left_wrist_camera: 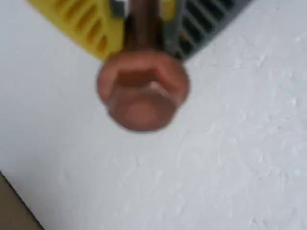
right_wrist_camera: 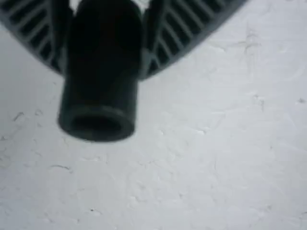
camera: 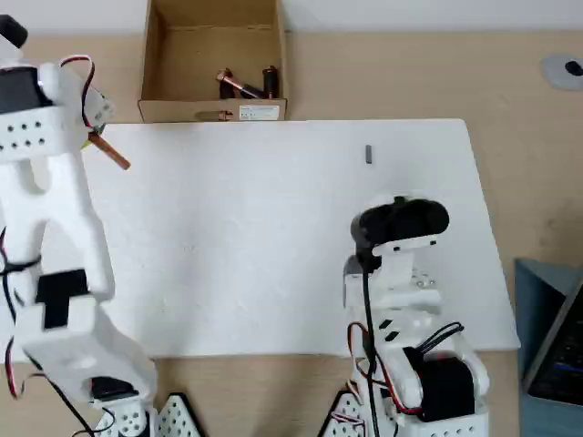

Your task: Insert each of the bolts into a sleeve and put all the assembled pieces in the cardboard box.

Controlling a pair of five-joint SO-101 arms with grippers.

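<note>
The left gripper is pinching a copper-coloured metal bolt by its shank, one yellow ribbed finger and one dark grey ribbed finger pressing in from either side. The bolt is showing a smooth, rounded flange with a hexagonal head. Its shank is running up between the fingers and is cut off at the frame edge. From the high view it is hanging slantwise at the far left, over the edge of the white, grainy foam mat.

The right gripper is clamping a black tubular sleeve, matte and hollow, with its open mouth facing the mat. Its upper end is disappearing between the dark ribbed fingers. In the high view the right arm's own body is covering this gripper.

A small grey piece is lying alone near the far edge of the mat, right of the middle. The open brown cardboard box is sitting on the wooden table at the far edge, holding assembled pieces of copper and black, too small to count.
</note>
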